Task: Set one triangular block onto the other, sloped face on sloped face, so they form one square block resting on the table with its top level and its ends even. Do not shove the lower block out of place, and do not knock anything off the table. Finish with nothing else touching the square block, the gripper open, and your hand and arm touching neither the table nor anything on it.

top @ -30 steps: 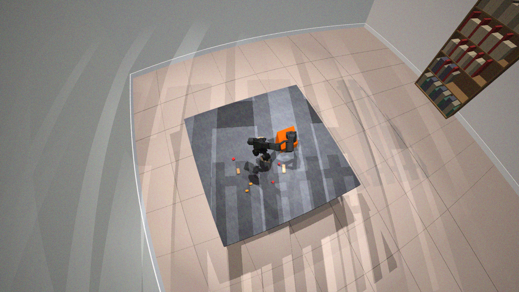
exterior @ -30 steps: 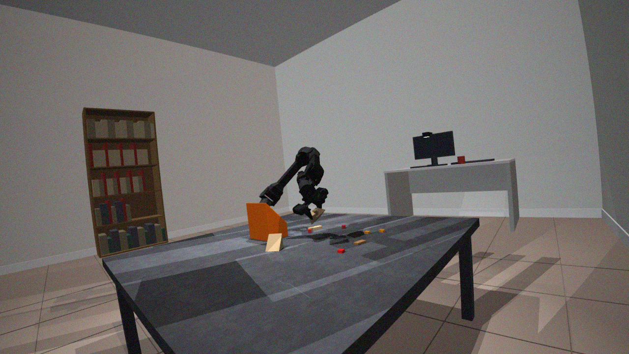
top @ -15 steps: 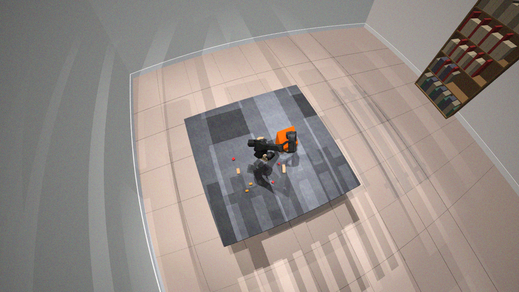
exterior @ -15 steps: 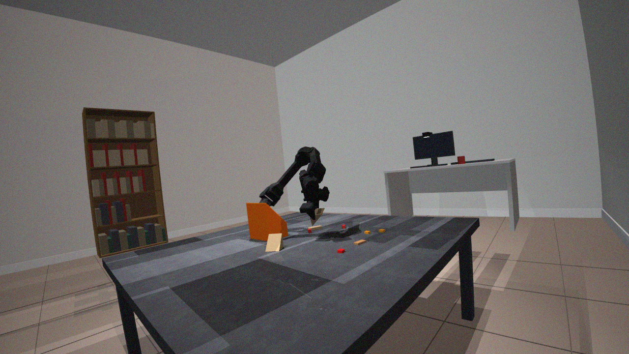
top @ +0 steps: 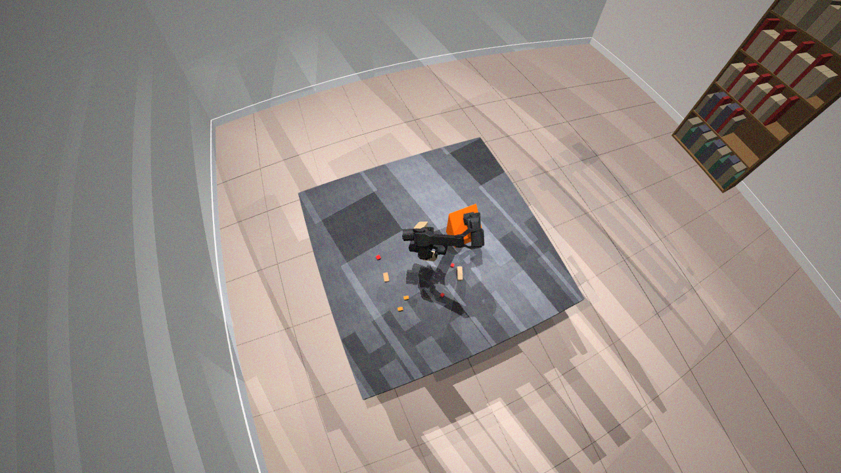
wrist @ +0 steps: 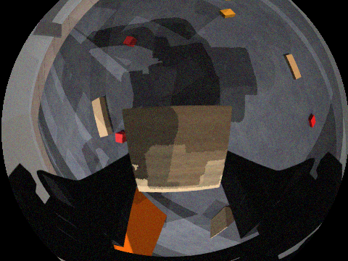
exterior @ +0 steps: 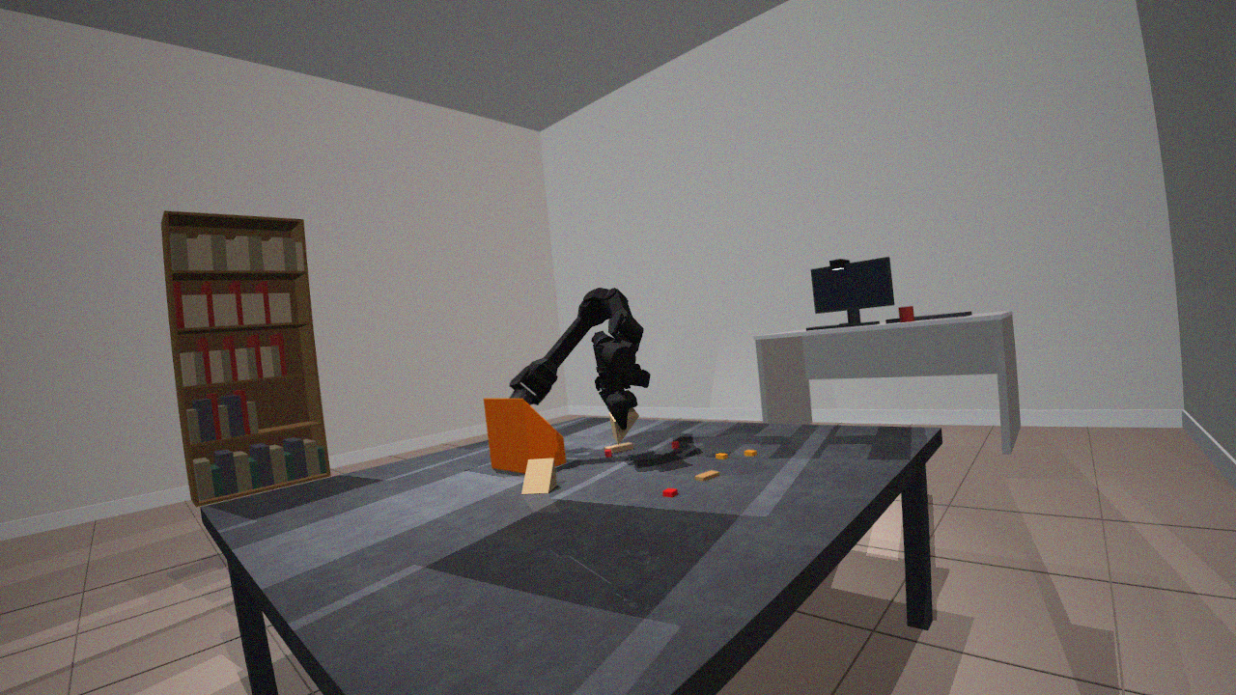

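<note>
Held block: a tan triangular block [wrist: 178, 149] is pinched in the gripper [exterior: 622, 421], clear of the table [exterior: 777, 553], above the scattered small pieces.
Lower block: the other triangular block [exterior: 539, 475] rests on the table just in front of the orange base [exterior: 517, 434], well apart from the held one.
Handling: likely light and rigid, like a wooden wedge; smooth flat faces may slip on the slope when released, so it probably wants a gentle, square set-down.
Hold: the fingers press on two opposite flat sides, which seems the sound place, leaving the sloped face free to mate.
Arm pose: the arm [exterior: 570, 332] rises from the orange base, bends sharply at the elbow and drops the wrist nearly straight down.
Clutter: small red cubes [exterior: 669, 492] and a flat orange piece [exterior: 707, 474] lie near the path.
</note>
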`<state>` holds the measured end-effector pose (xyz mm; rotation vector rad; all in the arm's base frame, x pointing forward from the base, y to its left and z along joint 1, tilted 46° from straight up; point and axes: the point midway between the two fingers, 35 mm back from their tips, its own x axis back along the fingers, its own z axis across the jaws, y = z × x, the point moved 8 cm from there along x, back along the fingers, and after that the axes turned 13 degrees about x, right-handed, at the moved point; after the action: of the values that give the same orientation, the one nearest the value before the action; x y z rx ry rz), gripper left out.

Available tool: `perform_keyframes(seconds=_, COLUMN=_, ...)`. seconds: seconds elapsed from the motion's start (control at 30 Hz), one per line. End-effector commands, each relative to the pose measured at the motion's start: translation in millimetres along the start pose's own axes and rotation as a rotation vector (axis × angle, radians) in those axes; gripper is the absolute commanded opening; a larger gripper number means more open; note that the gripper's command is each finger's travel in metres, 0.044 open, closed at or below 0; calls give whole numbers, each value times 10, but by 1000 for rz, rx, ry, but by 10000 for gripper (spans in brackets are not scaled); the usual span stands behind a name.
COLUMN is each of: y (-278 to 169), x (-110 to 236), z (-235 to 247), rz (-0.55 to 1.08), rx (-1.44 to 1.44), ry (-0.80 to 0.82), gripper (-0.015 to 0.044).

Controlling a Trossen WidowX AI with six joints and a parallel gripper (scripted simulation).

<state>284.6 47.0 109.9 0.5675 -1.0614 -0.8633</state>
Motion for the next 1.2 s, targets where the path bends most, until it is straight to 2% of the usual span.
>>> perform_keyframes(seconds=0.0, y=45, x=23, z=20, rz=25, rx=137, ry=-21, gripper=0)
perform_keyframes(seconds=1.0, y=248, x=76, z=62, rz=239, rx=1136, ry=-62, gripper=0)
perform_keyframes(seconds=1.17, y=259, x=79, z=64, rz=251, rx=1184, ry=-61, gripper=0)
